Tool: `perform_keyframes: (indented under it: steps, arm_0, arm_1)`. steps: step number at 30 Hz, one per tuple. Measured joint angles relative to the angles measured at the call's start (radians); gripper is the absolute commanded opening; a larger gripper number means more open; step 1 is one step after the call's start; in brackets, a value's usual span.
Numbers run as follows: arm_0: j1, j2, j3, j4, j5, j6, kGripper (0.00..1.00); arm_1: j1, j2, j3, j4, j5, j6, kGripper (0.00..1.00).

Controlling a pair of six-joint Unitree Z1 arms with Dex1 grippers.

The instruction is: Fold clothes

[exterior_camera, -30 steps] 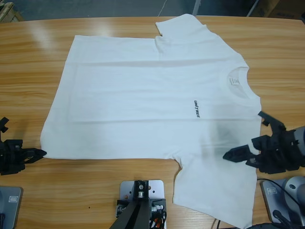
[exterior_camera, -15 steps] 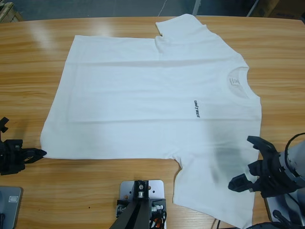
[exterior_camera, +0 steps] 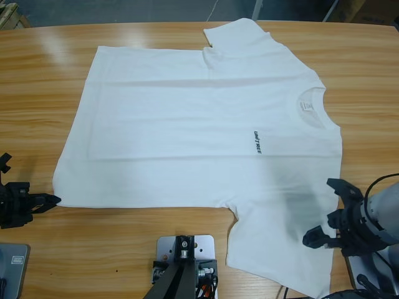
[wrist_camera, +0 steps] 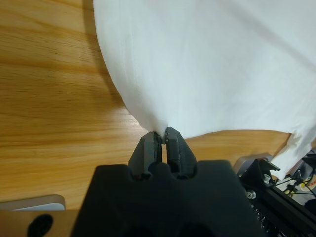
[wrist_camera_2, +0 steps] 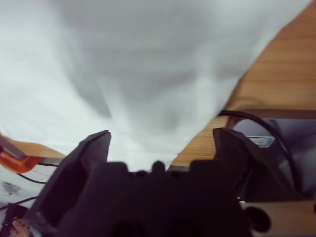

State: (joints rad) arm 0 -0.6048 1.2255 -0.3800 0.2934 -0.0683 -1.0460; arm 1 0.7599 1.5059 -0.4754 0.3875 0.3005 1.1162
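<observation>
The right end effector (exterior_camera: pixel 333 212), jaws spread wide, has dropped back toward the near sleeve of the plain white cotton T-shirt (exterior_camera: pixel 187 124) lying flat on the wooden tabletop (exterior_camera: pixel 37 81), apparently lining up a grasp, while the left end effector (exterior_camera: pixel 47 200) stays pinched on the hem corner.

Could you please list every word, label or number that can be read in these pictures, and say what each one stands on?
"UNITREE": small dark lettering on the chest of the white T-shirt, at in the high view.
Neck label inside the collar: too small to read.
Nothing else readable; neither wrist view shows any text.
</observation>
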Motion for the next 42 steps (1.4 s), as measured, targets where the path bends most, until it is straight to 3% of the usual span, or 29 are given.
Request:
perform_keyframes:
  steps: [5, 10, 20, 21, 24, 27, 28, 29, 31, 42]
  arm_0:
    - [0.0, 0.0, 0.0, 0.0, 0.0, 0.001, 0.0]
    - [0.0, 0.0, 0.0, 0.0, 0.0, 0.001, 0.0]
    - [0.0, 0.0, 0.0, 0.0, 0.0, 0.001, 0.0]
    - [0.0, 0.0, 0.0, 0.0, 0.0, 0.001, 0.0]
    - [0.0, 0.0, 0.0, 0.0, 0.0, 0.001, 0.0]
    - [0.0, 0.0, 0.0, 0.0, 0.0, 0.001, 0.0]
    - [0.0, 0.0, 0.0, 0.0, 0.0, 0.001, 0.0]
    - [0.0, 0.0, 0.0, 0.0, 0.0, 0.001, 0.0]
    - [0.0, 0.0, 0.0, 0.0, 0.0, 0.001, 0.0]
    - [0.0, 0.0, 0.0, 0.0, 0.0, 0.001, 0.0]
  arm_1:
    - [0.02, 0.013, 0.0, -0.008, 0.024, 0.012, 0.68]
    - [0.026, 0.018, 0.0, -0.013, 0.028, 0.019, 0.867]
    - [0.028, 0.056, 0.0, -0.018, -0.016, 0.042, 0.89]
    - [0.028, 0.058, 0.0, -0.02, -0.016, 0.042, 0.834]
    - [0.028, 0.063, 0.001, -0.029, -0.016, 0.042, 0.538]
    - [0.028, 0.064, 0.009, -0.056, -0.015, 0.042, 0.175]
    - [0.028, 0.063, 0.011, -0.062, -0.014, 0.042, 0.113]
    - [0.028, 0.063, 0.013, -0.064, -0.013, 0.042, 0.106]
    - [0.028, 0.063, 0.014, -0.066, -0.01, 0.042, 0.0]
    - [0.028, 0.053, 0.018, -0.081, -0.008, 0.041, 0.0]
